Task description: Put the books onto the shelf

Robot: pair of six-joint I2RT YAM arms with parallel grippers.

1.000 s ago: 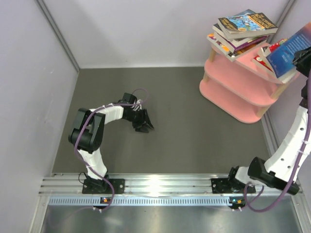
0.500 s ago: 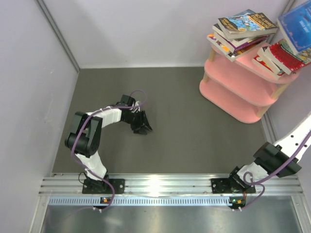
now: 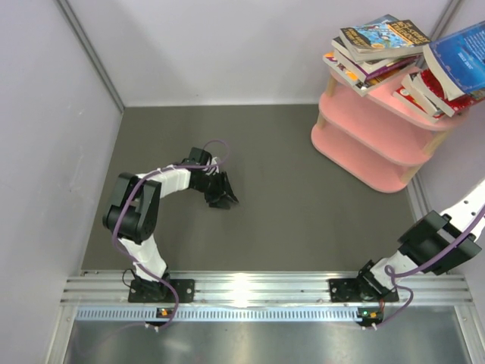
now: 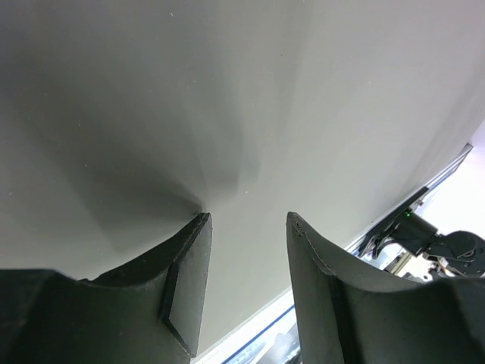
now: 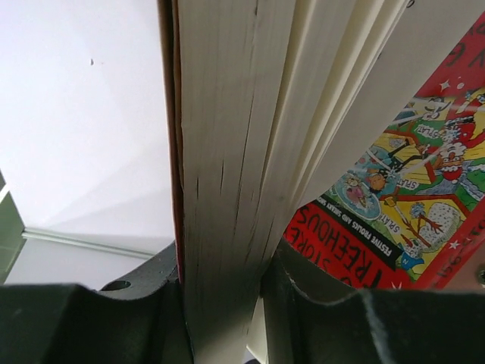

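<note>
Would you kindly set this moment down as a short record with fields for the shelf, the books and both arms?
shelf: pink three-tier shelf at the table's far right
stack: book pile on the left end of the top tier
red Treehouse book: at the right end of the top tier
blue book: over the red one, clamped at its page edge
right fingers: shut on the blue book
left fingers: open, empty, low over the grey table

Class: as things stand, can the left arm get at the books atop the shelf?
Probably not: the left tool hangs low over the table, far from the shelf; the books sit high.
</note>
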